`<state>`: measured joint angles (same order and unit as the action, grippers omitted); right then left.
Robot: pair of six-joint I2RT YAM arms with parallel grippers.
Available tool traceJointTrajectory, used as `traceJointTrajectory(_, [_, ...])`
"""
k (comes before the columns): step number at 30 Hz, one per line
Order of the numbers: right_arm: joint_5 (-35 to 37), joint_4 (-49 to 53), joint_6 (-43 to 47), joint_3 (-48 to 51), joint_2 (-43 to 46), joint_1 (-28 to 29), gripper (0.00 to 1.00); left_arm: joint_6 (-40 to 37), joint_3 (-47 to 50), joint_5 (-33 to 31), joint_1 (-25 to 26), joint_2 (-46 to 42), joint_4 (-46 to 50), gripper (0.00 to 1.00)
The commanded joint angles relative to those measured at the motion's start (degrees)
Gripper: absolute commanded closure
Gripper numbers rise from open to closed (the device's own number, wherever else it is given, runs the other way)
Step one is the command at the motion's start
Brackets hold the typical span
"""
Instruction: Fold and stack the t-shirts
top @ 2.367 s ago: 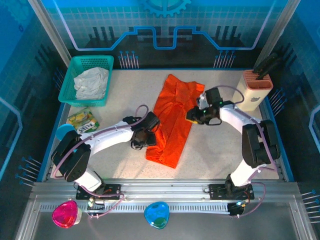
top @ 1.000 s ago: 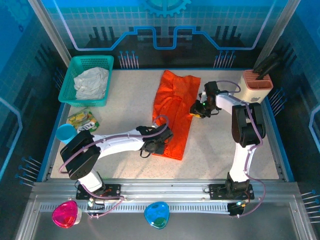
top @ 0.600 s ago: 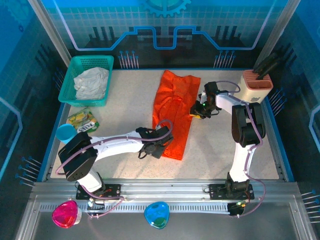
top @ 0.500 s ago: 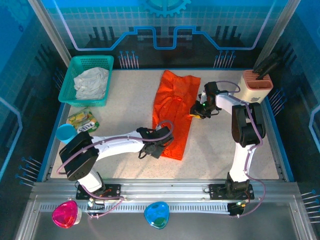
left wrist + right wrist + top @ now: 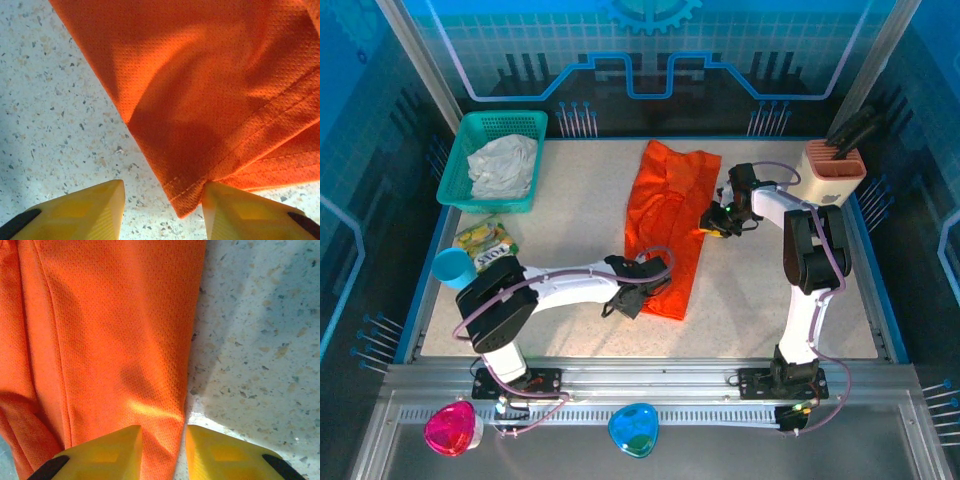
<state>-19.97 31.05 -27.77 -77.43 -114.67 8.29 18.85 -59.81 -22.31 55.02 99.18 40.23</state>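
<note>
The orange t-shirt [image 5: 665,215] lies folded into a long strip down the middle of the table. My left gripper [image 5: 636,298] is at its near left corner. It is open, and the hem corner [image 5: 187,197] lies between the yellow fingers, touching only the right finger [image 5: 240,212]. My right gripper [image 5: 713,224] is at the strip's right edge and is partly open, with the edge of the orange t-shirt [image 5: 162,420] in the gap between its fingers. The whitish-grey t-shirt [image 5: 503,164] lies crumpled in the teal basket [image 5: 453,192].
A green snack packet [image 5: 486,241] and a blue cup [image 5: 450,268] lie at the left edge. A knife block [image 5: 832,172] stands at the back right, close to the right arm. Bare speckled tabletop [image 5: 570,215] lies on both sides of the orange strip.
The right gripper laid the shirt's right part over, then stayed still. The left gripper slid right to the near hem corner, settled slightly nearer, and its jaws widened, then narrowed a little.
</note>
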Motion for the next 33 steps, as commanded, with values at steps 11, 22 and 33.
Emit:
traceJointTrajectory(11, [-1.5,0.5,0.8,1.1,-0.1,-0.4,0.71,-1.8,-0.8,-3.8,0.6,1.5,-1.7,0.60])
traceJointTrajectory(22, [-1.4,-0.4,0.1,2.1,-0.5,-0.5,0.71,2.7,3.8,-5.9,0.8,-1.6,-5.3,1.00])
traceJointTrajectory(33, [-4.3,-2.5,-1.4,3.7,0.3,0.5,0.76,13.3,14.4,-2.0,1.0,-9.4,-12.9,1.00])
